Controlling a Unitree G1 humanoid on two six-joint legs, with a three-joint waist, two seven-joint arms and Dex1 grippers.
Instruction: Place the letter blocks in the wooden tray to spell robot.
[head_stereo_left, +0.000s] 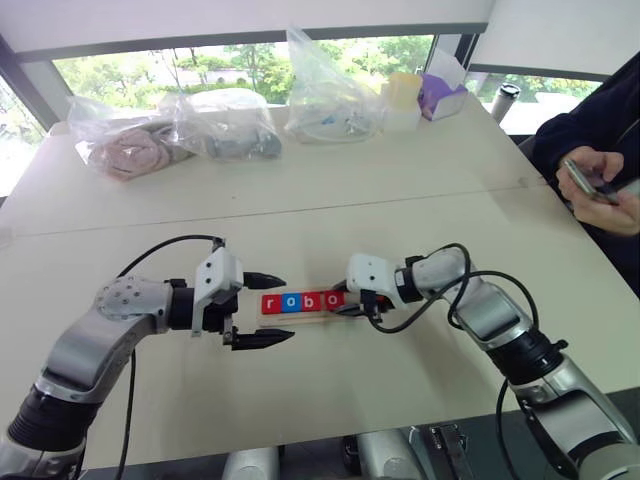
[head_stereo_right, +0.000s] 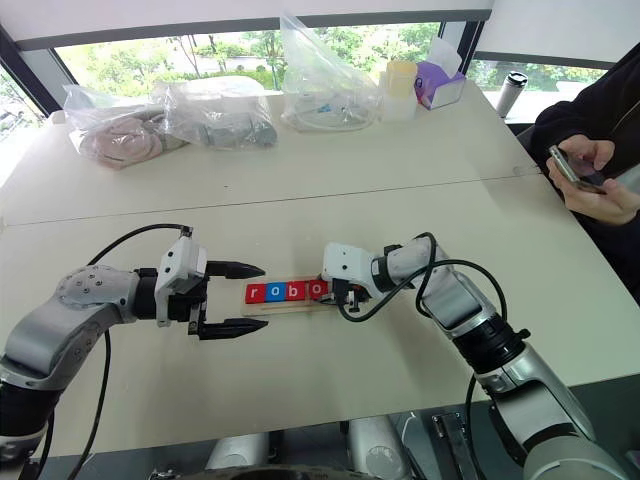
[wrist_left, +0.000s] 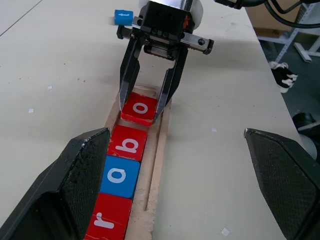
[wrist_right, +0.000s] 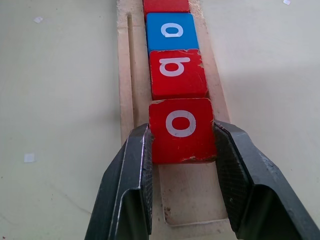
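I have the right claw clamped on the red second-o block, seating it behind r-o-b in the wooden tray; left claw waits agape beside its left end

Silver arms, black cables, black-fingered tools

The wooden tray lies crosswise on the worktop toward its near edge, holding four letter blocks in a row, with bags along the far edge and a loose block beyond the tray's right end.
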